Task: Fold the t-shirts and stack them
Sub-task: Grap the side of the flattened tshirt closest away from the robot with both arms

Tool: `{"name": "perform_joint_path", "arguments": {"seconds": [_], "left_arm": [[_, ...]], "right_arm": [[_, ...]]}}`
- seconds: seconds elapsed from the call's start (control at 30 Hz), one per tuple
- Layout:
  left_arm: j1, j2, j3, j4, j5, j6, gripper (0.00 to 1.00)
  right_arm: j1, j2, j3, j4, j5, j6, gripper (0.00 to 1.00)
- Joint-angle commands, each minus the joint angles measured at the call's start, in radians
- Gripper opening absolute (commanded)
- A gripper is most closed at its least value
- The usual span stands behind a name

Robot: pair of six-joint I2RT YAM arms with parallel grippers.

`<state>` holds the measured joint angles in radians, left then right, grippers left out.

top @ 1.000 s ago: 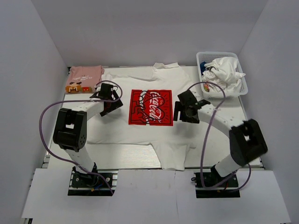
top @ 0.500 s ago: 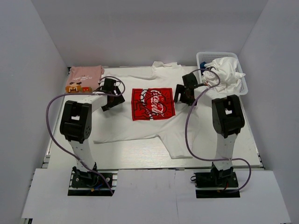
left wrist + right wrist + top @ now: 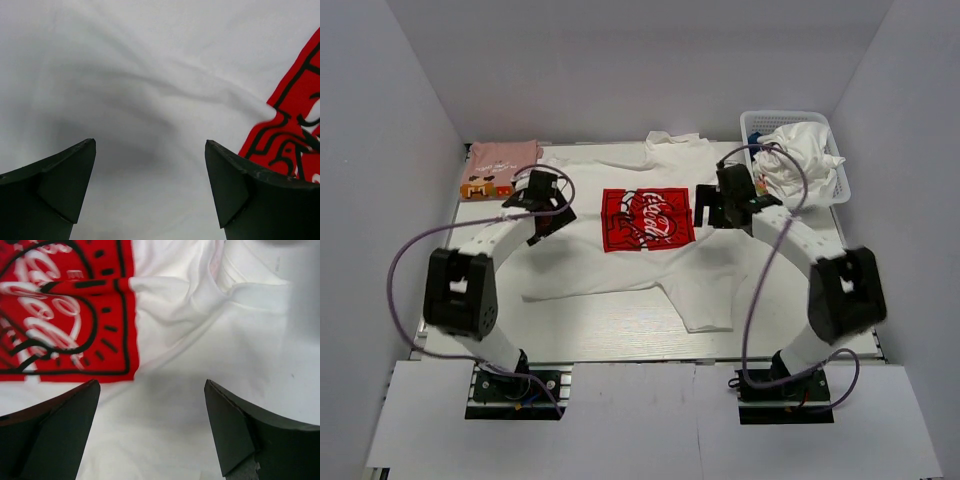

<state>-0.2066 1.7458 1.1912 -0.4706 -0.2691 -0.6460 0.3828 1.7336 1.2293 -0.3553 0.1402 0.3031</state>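
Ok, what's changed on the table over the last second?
The right arm reached farther out: the left gripper and the right gripper now stand open on either side of the red print. The white t-shirt bunched toward the far edge, its near edge drawn back. Nothing was gripped. The pink t-shirt and the basket stayed put.

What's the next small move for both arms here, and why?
Probably lower both and pinch the cloth. The left gripper and right gripper hover open above the white t-shirt, one each side of its red print, and the shirt lies spread, unfolded, gripped by neither.
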Motion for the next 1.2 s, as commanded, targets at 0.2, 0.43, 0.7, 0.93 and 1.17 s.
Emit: {"name": "perform_joint_path", "arguments": {"seconds": [0.2,0.43,0.7,0.93,1.17], "left_arm": [[0.007,-0.621,-0.528,-0.134,-0.173,-0.365,1.00],[0.016,-0.631,-0.601,-0.157,-0.226,-0.438,1.00],[0.016,-0.585,-0.720,-0.120,-0.188,-0.550,0.77],[0.016,-0.644,-0.739,-0.120,-0.219,-0.560,0.10],[0.016,-0.624,-0.729,-0.091,-0.219,-0.535,0.00]], "right_arm": [[0.085,-0.488,-0.494,0.115,0.053,0.143,0.90],[0.143,-0.640,-0.590,0.001,0.084,0.134,0.90],[0.214,-0.686,-0.610,-0.232,0.144,0.209,0.90],[0.359,-0.620,-0.626,-0.266,0.056,0.283,0.90],[0.435,-0.485,-0.620,-0.211,0.107,0.307,0.90]]}}
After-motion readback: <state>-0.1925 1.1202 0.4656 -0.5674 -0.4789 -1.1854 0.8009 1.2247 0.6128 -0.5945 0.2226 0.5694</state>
